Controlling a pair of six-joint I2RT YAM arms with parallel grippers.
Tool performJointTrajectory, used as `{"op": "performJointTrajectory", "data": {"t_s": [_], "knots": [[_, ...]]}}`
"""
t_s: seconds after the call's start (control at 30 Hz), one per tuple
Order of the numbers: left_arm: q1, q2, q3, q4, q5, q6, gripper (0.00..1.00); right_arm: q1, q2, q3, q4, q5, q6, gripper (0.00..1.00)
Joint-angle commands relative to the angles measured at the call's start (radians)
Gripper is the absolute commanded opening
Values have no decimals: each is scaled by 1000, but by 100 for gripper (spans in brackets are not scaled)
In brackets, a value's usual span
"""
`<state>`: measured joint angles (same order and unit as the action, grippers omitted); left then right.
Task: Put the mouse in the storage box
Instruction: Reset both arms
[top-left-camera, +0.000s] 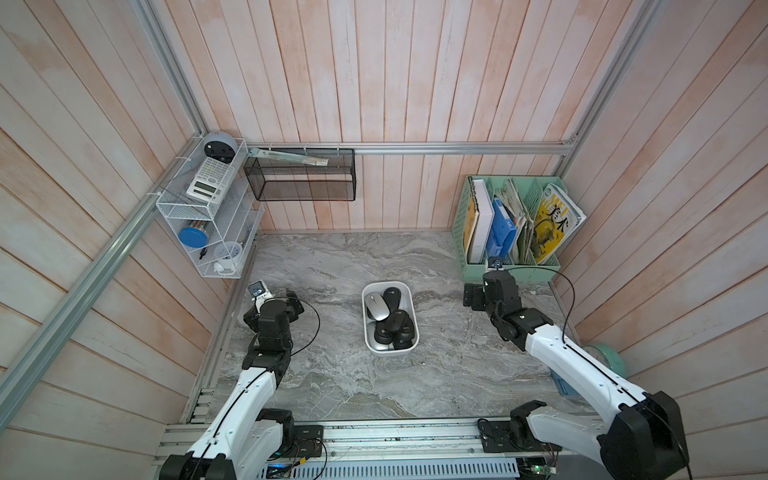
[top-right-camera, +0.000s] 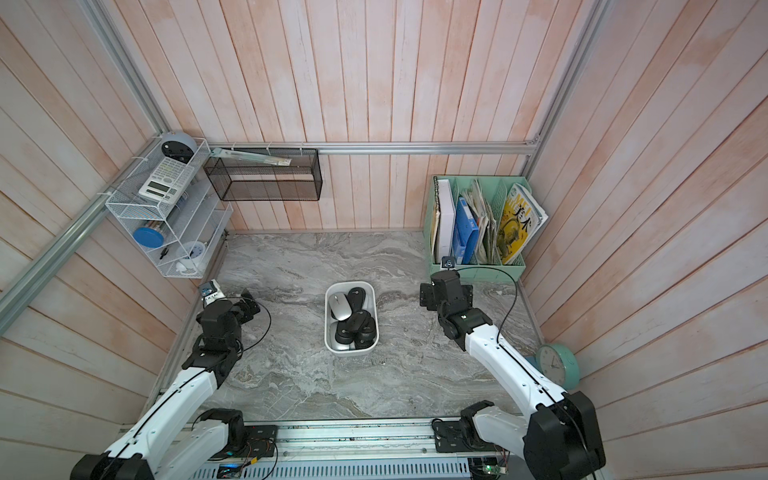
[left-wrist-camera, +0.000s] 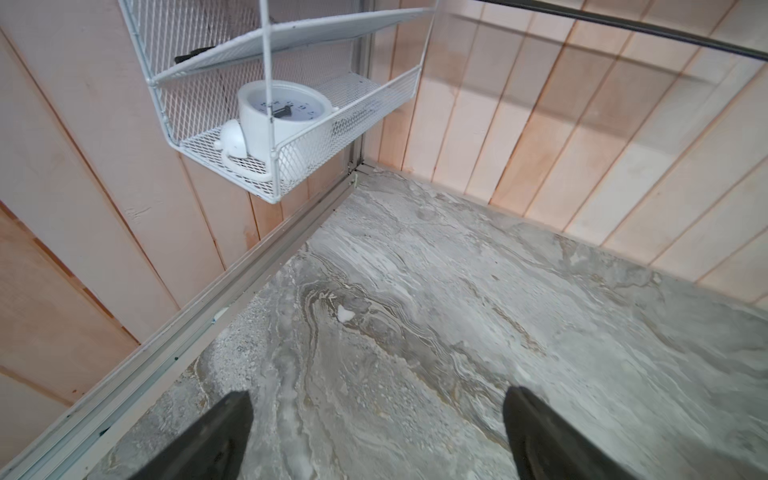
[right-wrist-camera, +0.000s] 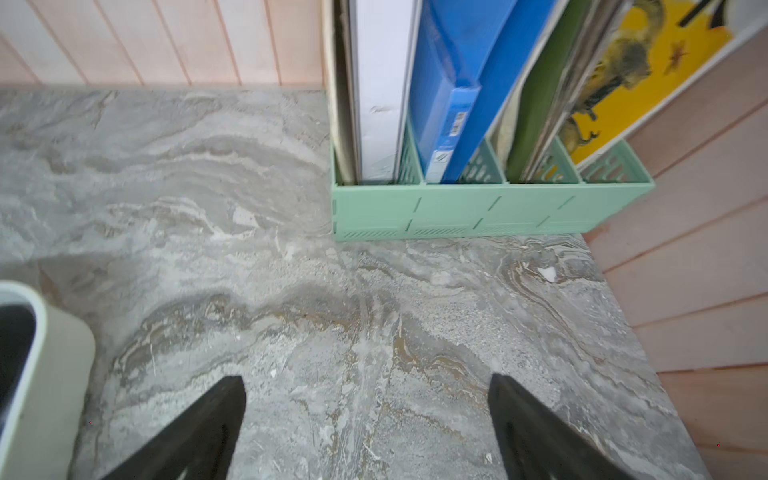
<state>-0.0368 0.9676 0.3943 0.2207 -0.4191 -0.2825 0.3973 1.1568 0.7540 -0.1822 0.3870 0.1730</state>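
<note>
The storage box (top-left-camera: 388, 352) (top-right-camera: 351, 352), a white rounded tub, stands mid-table in both top views. Several mice lie inside it: a silver mouse (top-left-camera: 376, 305) (top-right-camera: 340, 306) at the far end and black mice (top-left-camera: 395, 328) (top-right-camera: 357, 328) piled nearer. Every mouse I see lies in the box. My left gripper (top-left-camera: 277, 306) (top-right-camera: 226, 309) (left-wrist-camera: 379, 392) hovers open and empty over bare marble, well left of the box. On the box's right, the right gripper (top-left-camera: 492, 293) (top-right-camera: 446, 296) (right-wrist-camera: 366, 378) is open and empty too. The right wrist view catches a corner of the box (right-wrist-camera: 41, 316).
A mint-green file holder (top-left-camera: 511, 266) (right-wrist-camera: 478, 208) with books stands in the back right corner, just beyond the right gripper. A white wire rack (top-left-camera: 208, 232) (left-wrist-camera: 291, 166) hangs on the left wall. A black mesh basket (top-left-camera: 299, 174) hangs on the back wall. A teal clock (top-right-camera: 557, 365) leans at right.
</note>
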Motion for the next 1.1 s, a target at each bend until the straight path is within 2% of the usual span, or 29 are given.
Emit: {"op": "performJointTrajectory", "data": {"t_s": [0.0, 0.03, 0.1, 0.13, 0.17, 0.33, 0.37, 0.43, 0.5, 0.6, 0.73, 0.8, 0.9, 0.97, 1.03, 1.07], "knots": [[37, 146, -21, 326, 102, 115, 100, -2, 2, -17, 102, -95, -134, 98], [38, 211, -21, 368, 101, 172, 100, -3, 6, -16, 104, -88, -140, 98], [52, 317, -38, 468, 77, 144, 100, -4, 6, -20, 108, -66, -149, 98], [65, 366, -56, 533, 70, 80, 100, -5, 3, -27, 119, -58, -156, 98], [71, 411, -77, 636, 76, 96, 100, -8, 1, -39, 134, -52, -166, 98], [69, 601, -132, 934, 118, 115, 100, -31, 17, -140, 312, -38, -228, 98], [69, 615, -131, 944, 119, 122, 100, -35, 29, -159, 345, -32, -247, 98], [66, 558, -88, 773, 119, 115, 100, -49, 76, -196, 431, -4, -283, 98], [64, 599, -83, 839, 128, 130, 100, -66, 127, -240, 560, 3, -278, 98], [62, 584, -74, 794, 125, 128, 100, -104, 231, -302, 794, 30, -260, 98], [58, 591, -66, 791, 118, 130, 100, -134, 336, -303, 923, -6, -353, 98], [55, 588, -64, 778, 124, 130, 100, -163, 333, -321, 957, 4, -311, 98], [56, 589, -53, 764, 178, 165, 100, -234, 317, -395, 1062, -55, -241, 98], [54, 589, -39, 735, 231, 187, 100, -279, 357, -445, 1160, -54, -172, 98], [52, 590, -21, 707, 275, 204, 100, -307, 432, -458, 1307, -99, -168, 98], [52, 590, -15, 695, 284, 208, 100, -306, 418, -438, 1250, -101, -168, 98]]}}
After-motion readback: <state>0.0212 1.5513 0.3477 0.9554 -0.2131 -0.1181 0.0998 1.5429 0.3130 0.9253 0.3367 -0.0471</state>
